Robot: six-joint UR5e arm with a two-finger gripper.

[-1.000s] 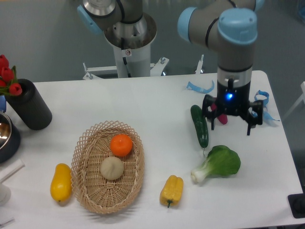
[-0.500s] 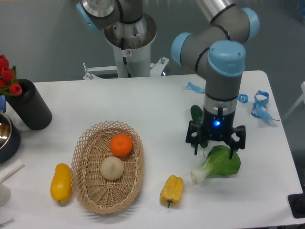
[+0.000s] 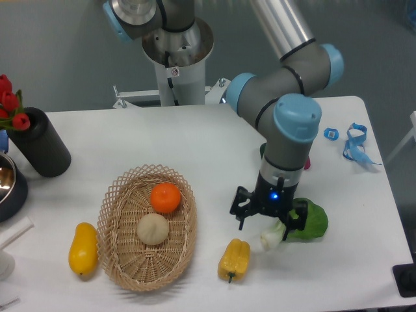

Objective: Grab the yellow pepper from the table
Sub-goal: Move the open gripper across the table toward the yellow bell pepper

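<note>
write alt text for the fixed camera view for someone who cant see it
A robot arm's open claw hovers just above and right of a yellow pepper lying on a white table. A bok choy lies right of the claw; a wicker basket sits left.

I see the yellow pepper (image 3: 234,259) lying on its side on the white table (image 3: 195,143), near the front edge. It is small and lobed, its short green stem pointing toward the front. Nothing touches it.

Yellow pepper (image 3: 234,259) glossy, waxy; table (image 3: 214,149) smooth matt white; basket (image 3: 147,227) woven wicker.
</note>
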